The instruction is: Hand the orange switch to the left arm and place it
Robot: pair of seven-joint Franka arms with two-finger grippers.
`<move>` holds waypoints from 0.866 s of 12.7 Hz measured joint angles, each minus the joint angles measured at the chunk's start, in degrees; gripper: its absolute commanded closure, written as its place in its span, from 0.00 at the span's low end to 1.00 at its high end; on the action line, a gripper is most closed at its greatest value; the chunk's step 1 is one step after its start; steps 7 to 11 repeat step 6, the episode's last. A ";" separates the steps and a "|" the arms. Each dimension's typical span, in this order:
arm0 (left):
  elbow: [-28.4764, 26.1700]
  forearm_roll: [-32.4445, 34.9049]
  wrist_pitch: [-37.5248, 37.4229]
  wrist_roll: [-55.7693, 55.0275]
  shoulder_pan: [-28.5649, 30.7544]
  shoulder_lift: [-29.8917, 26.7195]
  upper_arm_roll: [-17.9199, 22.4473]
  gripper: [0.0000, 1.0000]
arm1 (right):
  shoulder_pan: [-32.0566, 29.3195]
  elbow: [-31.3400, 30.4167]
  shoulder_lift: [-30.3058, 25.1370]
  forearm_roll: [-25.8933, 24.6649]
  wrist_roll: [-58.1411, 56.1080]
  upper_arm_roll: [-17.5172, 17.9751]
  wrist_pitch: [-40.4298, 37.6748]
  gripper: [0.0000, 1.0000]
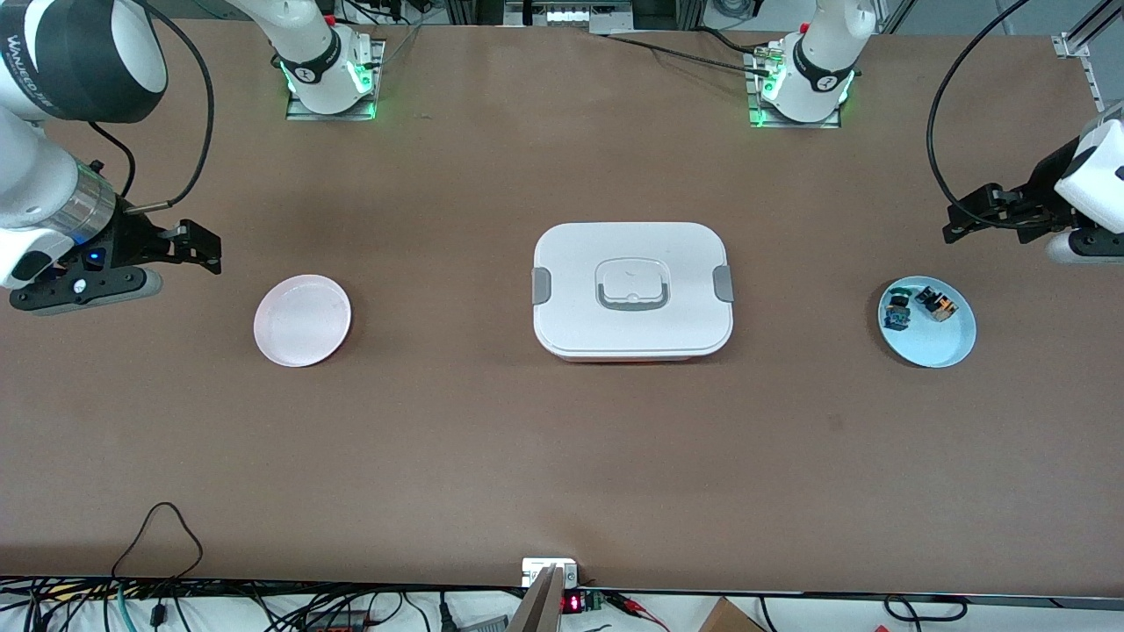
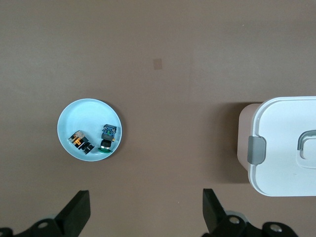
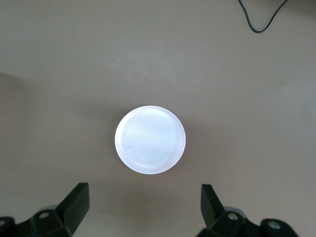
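Orange switch [image 1: 937, 305] is lying in the blue plate [image 1: 948, 347]; left gripper [image 2: 146, 212] and right gripper [image 3: 143, 207] are hovering wide open, holding nothing.

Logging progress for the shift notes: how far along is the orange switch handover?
The orange switch lies on the blue plate at the left arm's end, beside a blue-green part. The pink plate holds nothing. Nothing is in hand: the left gripper and the right gripper hang open, apart from the plates. This fits either the switch delivered there or one awaiting pickup.
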 measured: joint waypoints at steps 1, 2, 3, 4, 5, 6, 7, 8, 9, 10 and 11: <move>0.00 0.00 -0.46 0.00 -0.01 -0.10 -0.26 0.00 | 0.00 0.01 0.00 0.01 0.00 -0.01 0.00 0.00; 0.00 0.00 -0.96 0.00 -0.02 -0.17 -0.50 0.00 | 0.00 0.01 0.00 0.01 0.00 -0.01 0.00 0.00; 0.00 0.00 -1.22 0.00 -0.02 -0.21 -0.57 0.00 | 0.00 0.01 0.00 0.03 0.00 -0.01 0.00 0.00; 0.00 0.00 -1.36 0.00 -0.01 -0.24 -0.48 0.00 | 0.00 0.02 0.00 0.06 0.00 -0.01 0.00 0.00; 0.00 0.00 -1.45 0.00 0.01 -0.26 -0.27 0.00 | 0.00 0.02 0.00 0.08 0.00 -0.01 0.00 0.00; 0.00 0.00 -1.48 0.00 0.05 -0.26 -0.06 0.00 | 0.00 0.02 0.00 0.08 0.00 -0.01 0.00 0.00; 0.00 0.00 -1.48 0.00 0.05 -0.26 -0.06 0.00 | 0.00 0.02 0.00 0.08 0.00 -0.01 0.00 0.00; 0.00 0.00 -1.48 0.00 0.05 -0.26 -0.06 0.00 | 0.00 0.02 0.00 0.08 0.00 -0.01 0.00 0.00; 0.00 0.00 -1.48 0.00 0.05 -0.26 -0.06 0.00 | 0.00 0.02 0.00 0.08 0.00 -0.01 0.00 0.00; 0.00 0.00 -1.48 0.00 0.05 -0.26 -0.06 0.00 | 0.00 0.02 0.00 0.08 0.00 -0.01 0.00 0.00; 0.00 0.00 -1.48 0.00 0.05 -0.26 -0.06 0.00 | 0.00 0.02 0.00 0.08 0.00 -0.01 0.00 0.00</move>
